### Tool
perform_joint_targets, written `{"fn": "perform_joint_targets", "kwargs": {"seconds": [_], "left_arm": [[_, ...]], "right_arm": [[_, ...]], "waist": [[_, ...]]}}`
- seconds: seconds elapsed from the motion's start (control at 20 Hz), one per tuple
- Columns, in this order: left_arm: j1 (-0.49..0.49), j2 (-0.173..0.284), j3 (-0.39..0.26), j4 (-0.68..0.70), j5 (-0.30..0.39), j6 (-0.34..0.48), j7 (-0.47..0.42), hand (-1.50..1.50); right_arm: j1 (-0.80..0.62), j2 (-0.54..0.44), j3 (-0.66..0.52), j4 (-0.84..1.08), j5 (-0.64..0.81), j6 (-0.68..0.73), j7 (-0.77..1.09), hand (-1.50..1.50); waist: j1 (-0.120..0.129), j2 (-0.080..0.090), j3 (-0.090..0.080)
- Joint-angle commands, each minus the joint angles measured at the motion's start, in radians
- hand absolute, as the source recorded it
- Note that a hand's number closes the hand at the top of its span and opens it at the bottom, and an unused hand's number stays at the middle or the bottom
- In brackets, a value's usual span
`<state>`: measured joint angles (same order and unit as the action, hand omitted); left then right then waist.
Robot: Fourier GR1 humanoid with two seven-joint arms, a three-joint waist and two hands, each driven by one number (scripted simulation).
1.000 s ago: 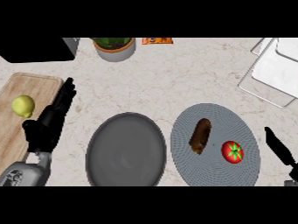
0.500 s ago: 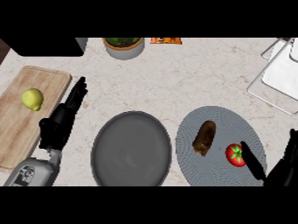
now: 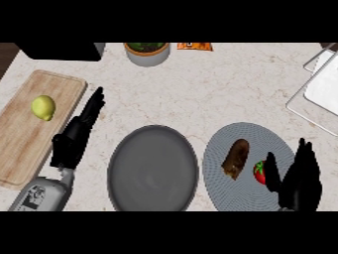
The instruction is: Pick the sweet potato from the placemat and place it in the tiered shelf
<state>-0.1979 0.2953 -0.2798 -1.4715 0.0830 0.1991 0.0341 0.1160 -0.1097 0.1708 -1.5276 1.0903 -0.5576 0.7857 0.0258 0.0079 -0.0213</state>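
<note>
A brown sweet potato (image 3: 236,158) lies on a round grey ribbed placemat (image 3: 230,191) at the lower right, with a red tomato (image 3: 260,172) just right of it. My right hand (image 3: 300,181) rises from the lower edge beside the tomato, fingers straight and open, its thumb close to the tomato. My left hand (image 3: 76,134) is open at the left, fingers pointing up, next to the cutting board. The white tiered shelf (image 3: 331,89) shows at the right edge, partly cut off.
A dark grey plate (image 3: 154,168) sits left of the placemat. A wooden cutting board (image 3: 18,134) at the left carries a lemon (image 3: 44,107). A potted plant (image 3: 147,51), an orange packet (image 3: 193,46) and a black appliance (image 3: 58,50) stand along the back.
My right hand has come further up and in toward the tomato and sweet potato. The view has shifted a little, so everything sits more to the right. The left hand stays open.
</note>
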Motion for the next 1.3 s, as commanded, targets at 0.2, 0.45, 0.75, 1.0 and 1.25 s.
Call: {"fn": "perform_joint_targets", "kwargs": {"seconds": [0.2, 0.45, 0.75, 1.0, 1.25], "left_arm": [[-0.014, -0.015, -0.018, 0.007, 0.000, -0.015, 0.015, 0.00], [-0.017, -0.016, -0.003, 0.017, 0.001, -0.010, 0.015, 0.00], [-0.033, -0.011, 0.026, 0.044, 0.012, -0.027, -0.002, 0.00], [-0.017, -0.042, 0.002, 0.026, -0.021, 0.013, 0.002, 0.00], [-0.020, -0.045, 0.016, 0.055, -0.014, 0.001, -0.010, 0.00]], "right_arm": [[-0.168, 0.086, 0.068, -0.022, 0.240, 0.502, 0.421, -1.50], [-0.360, 0.108, 0.146, -0.033, 0.254, 0.734, 0.650, -1.50], [-0.437, 0.109, 0.194, -0.009, 0.223, 0.785, 0.701, -1.50], [-0.518, 0.109, 0.152, 0.082, 0.233, 0.811, 0.701, -1.50], [-0.513, 0.109, 0.146, 0.107, 0.219, 0.784, 0.702, -1.50]], "waist": [[0.012, -0.005, 0.008], [0.018, -0.008, 0.016], [-0.004, -0.009, 0.019], [0.006, -0.010, 0.019], [-0.004, -0.009, 0.019]]}}
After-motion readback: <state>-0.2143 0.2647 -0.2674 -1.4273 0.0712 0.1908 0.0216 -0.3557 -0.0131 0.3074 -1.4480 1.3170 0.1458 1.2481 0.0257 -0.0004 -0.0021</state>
